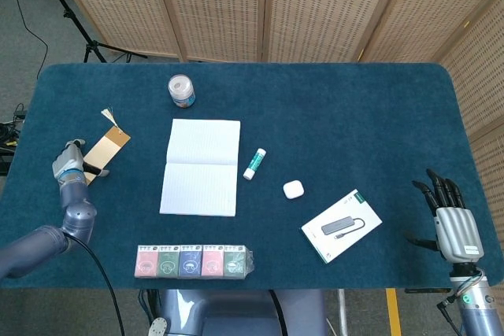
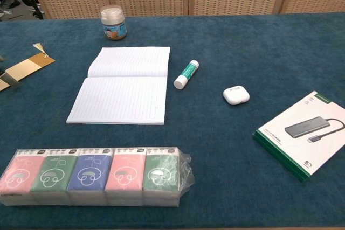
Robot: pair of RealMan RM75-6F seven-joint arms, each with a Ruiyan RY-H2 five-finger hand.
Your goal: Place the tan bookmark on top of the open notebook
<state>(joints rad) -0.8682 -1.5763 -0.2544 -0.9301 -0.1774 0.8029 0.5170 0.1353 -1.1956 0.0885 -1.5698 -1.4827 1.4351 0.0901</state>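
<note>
The tan bookmark (image 1: 108, 145) lies flat at the table's left side, its tassel end pointing away; it also shows at the left edge of the chest view (image 2: 28, 67). My left hand (image 1: 69, 162) sits over the bookmark's near end, and a dark fingertip (image 2: 11, 75) touches it. The hand does not grip it. The open notebook (image 1: 201, 167) lies to the right of the bookmark with both white pages bare (image 2: 123, 83). My right hand (image 1: 452, 224) stays at the near right edge, fingers spread and holding nothing.
A small jar (image 1: 181, 90) stands behind the notebook. A glue stick (image 1: 254, 164), a white earbud case (image 1: 293, 189) and a boxed USB hub (image 1: 342, 225) lie to the notebook's right. A row of tissue packs (image 1: 194, 260) lies along the front edge.
</note>
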